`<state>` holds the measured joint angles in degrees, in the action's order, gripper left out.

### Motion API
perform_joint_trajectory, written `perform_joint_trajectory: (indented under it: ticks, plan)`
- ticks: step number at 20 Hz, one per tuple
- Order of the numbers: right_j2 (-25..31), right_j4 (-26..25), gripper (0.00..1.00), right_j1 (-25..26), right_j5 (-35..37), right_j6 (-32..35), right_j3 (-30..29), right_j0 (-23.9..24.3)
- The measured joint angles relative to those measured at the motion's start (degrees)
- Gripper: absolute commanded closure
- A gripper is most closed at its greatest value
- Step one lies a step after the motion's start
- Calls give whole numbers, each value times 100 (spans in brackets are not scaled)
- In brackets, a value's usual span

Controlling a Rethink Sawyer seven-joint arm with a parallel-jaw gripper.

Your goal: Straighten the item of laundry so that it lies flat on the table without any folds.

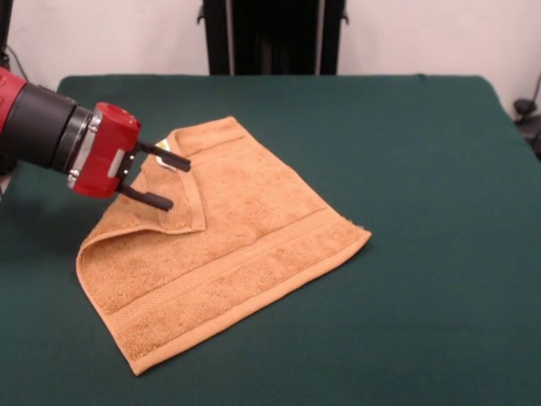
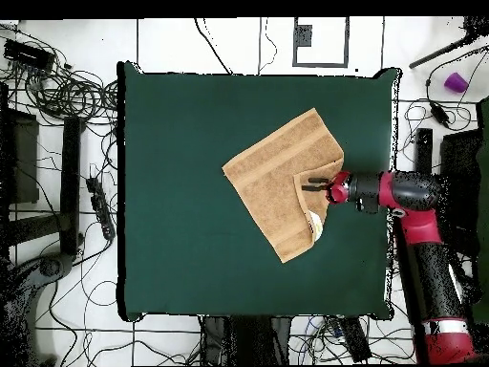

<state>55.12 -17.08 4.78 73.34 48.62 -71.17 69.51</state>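
Orange-tan terry is seen spread near the middle of the dark green desk (image 1: 406, 152): the towel (image 1: 245, 254) lies mostly flat in the front view, turned like a diamond, with its corners toward 12, 4, 7 and 9 o'clock. One part is doubled over: a triangular flap (image 1: 182, 203) at the towel's 10 o'clock side is folded back onto the rest, its tip pointing toward 4 o'clock. A woven border band (image 1: 228, 275) is seen running along the edge between the 7 and 4 o'clock corners. A small white label (image 1: 172, 162) is visible at the top of the flap, just beside the upper finger.

The red end effector (image 1: 166, 180) is brought in from 9 o'clock on the red and black arm (image 1: 42, 123). Its two black fingers (image 1: 152, 200) are held apart, one above the other in front of the flap; whether the cloth is touched cannot be told.

In the overhead view the towel (image 2: 277, 172) is placed right of the desk's centre, with the end effector (image 2: 312, 182) at its 3 o'clock edge.
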Motion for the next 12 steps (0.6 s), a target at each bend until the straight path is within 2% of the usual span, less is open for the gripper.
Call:
perform_joint_trajectory:
  ticks: [7, 12]
  plan:
    - [97, 179, 0, -520, -40, 0, -17, -412]
    - [121, 332, 0, -701, -40, 0, -6, -605]
